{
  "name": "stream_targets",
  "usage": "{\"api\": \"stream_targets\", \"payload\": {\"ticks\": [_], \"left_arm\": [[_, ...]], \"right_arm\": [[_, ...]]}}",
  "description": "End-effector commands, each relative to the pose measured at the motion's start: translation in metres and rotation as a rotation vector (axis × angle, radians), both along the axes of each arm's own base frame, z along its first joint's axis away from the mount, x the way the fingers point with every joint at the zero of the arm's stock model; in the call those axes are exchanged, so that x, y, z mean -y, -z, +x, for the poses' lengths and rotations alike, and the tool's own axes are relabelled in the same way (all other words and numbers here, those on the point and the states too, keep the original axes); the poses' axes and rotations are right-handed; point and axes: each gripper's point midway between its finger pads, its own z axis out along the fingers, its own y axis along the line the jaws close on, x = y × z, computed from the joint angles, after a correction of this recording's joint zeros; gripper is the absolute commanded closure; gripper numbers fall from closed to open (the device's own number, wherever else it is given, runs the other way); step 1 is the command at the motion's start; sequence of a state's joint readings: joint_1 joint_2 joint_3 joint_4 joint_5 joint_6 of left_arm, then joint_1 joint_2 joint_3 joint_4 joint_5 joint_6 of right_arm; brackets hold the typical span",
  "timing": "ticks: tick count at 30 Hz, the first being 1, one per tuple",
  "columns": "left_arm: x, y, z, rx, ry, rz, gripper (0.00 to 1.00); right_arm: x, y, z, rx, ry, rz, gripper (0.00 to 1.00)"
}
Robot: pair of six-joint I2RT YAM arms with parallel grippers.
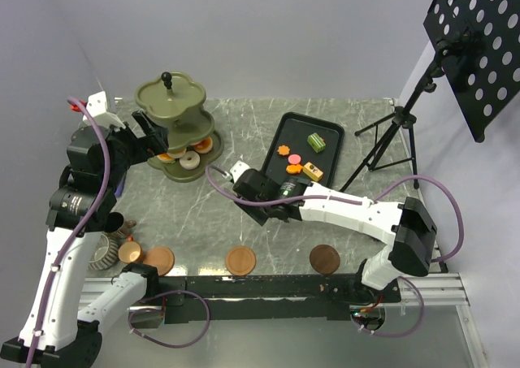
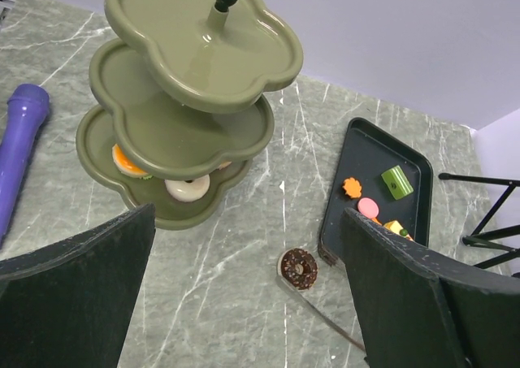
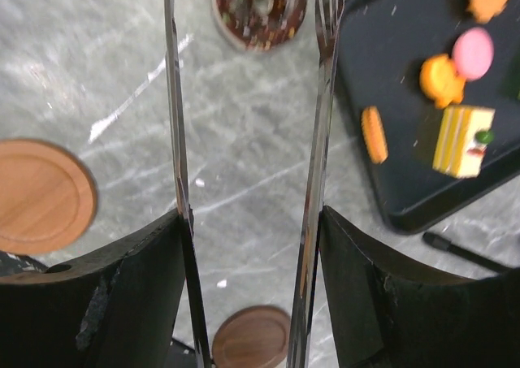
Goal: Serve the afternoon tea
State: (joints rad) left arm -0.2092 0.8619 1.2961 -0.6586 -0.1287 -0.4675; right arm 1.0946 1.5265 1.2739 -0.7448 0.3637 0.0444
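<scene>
**Donut sits between the tongs**

The right gripper [image 3: 249, 222] squeezes the tongs [image 3: 315, 140] by their two arms. The tong tips stand apart, and the donut [image 3: 260, 2] is between them. The donut lies on the table [image 3: 106, 59], just beside a corner of the tray [image 3: 406, 197]. It does not look pinched yet.

The left gripper [image 2: 248, 222] is wide open and holds nothing. It hangs near the stand [image 2: 187, 100]. The bottom tier has an orange cake [image 2: 128, 161] and a white cake [image 2: 188, 189]. The two top tiers look bare.

I think the step now is to move the donut to the stand. Next the tongs need to close on both sides of the donut, gently, so it does not slip out. Then it must be lifted and carried left to the stand.

The saucers [image 1: 240, 261] and cups [image 1: 104, 250] sit at the near edge, not paired yet.
</scene>
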Motion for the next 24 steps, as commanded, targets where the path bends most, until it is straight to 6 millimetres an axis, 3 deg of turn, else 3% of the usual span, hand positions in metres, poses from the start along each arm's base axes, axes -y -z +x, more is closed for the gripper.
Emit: {"api": "stream_targets", "payload": {"ticks": [1, 6, 24], "left_arm": [[0.004, -0.011, 0.001, 0.037, 0.016, -0.018, 0.0], [0.006, -0.013, 0.001, 0.042, 0.024, -0.027, 0.0], [0.004, -0.018, -0.001, 0.053, 0.017, -0.014, 0.0]], "right_arm": [[0.014, -0.001, -0.011, 0.001, 0.063, 0.003, 0.31], [0.021, 0.015, -0.015, -0.021, 0.092, -0.02, 0.31], [0.007, 0.048, -0.009, -0.067, 0.088, -0.034, 0.39]]}}
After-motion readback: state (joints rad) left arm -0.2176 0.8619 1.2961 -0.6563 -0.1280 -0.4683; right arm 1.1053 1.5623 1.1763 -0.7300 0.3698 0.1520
